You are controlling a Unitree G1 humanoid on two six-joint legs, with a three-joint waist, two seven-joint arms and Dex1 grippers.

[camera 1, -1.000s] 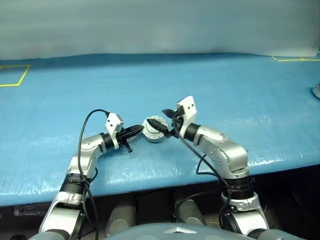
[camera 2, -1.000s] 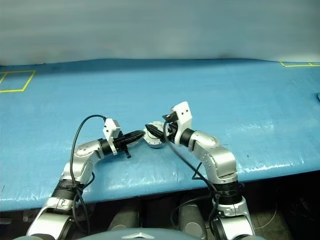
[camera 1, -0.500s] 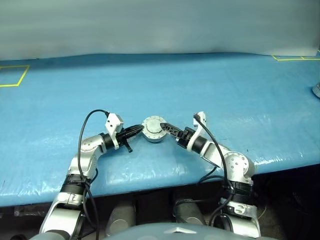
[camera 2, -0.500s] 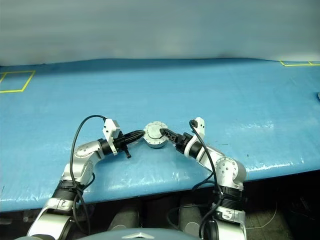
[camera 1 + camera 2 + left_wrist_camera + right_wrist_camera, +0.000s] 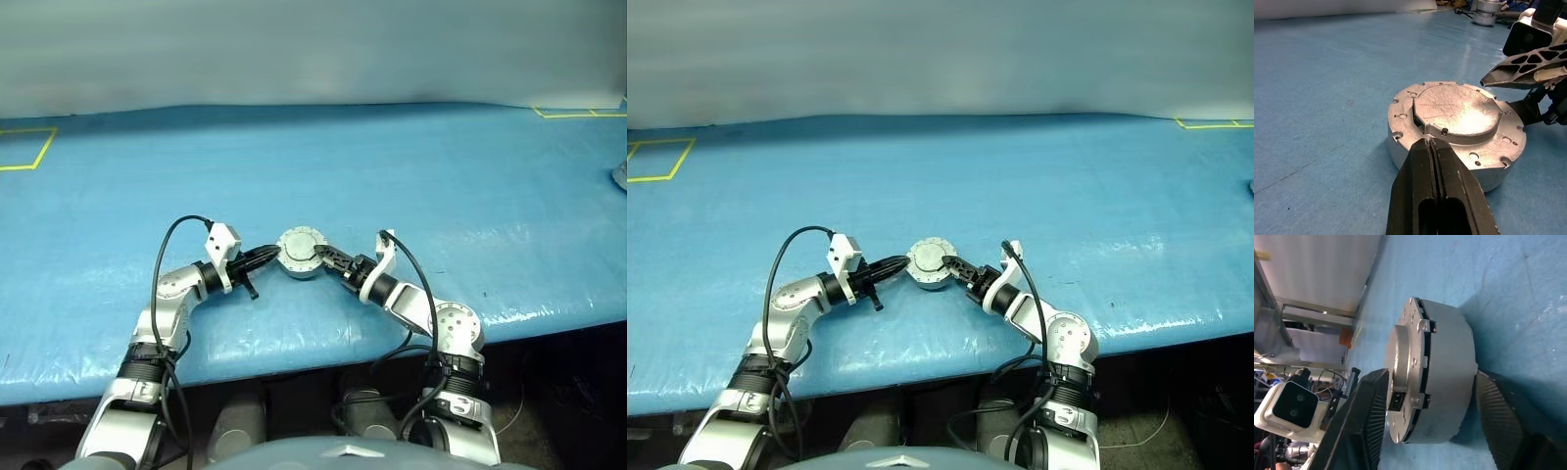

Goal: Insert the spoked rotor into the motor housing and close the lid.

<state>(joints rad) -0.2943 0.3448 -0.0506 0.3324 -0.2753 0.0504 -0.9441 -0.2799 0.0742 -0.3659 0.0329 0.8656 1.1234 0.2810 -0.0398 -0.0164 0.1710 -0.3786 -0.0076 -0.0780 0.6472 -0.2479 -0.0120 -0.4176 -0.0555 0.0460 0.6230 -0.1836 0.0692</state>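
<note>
A blue-covered counter [image 5: 411, 166] carries the motor housing [image 5: 300, 254] near its front edge. Yellow tape marks [image 5: 24, 147] lie at its far left and far right corners.

**No readable text**

No words, labels, brand marks or numbers can be read in any of these views. The lid [image 5: 1457, 110] of the motor housing [image 5: 1449, 161] shows bare scratched grey metal with screw holes and carries no stamp or engraving that can be made out. The blue table cover [image 5: 441, 166] bears yellow tape lines [image 5: 29, 147] at its far corners, forming plain outlines without lettering. The white camera block [image 5: 1288, 406] seen from the right wrist has a dark lens face and no legible marking.
</note>
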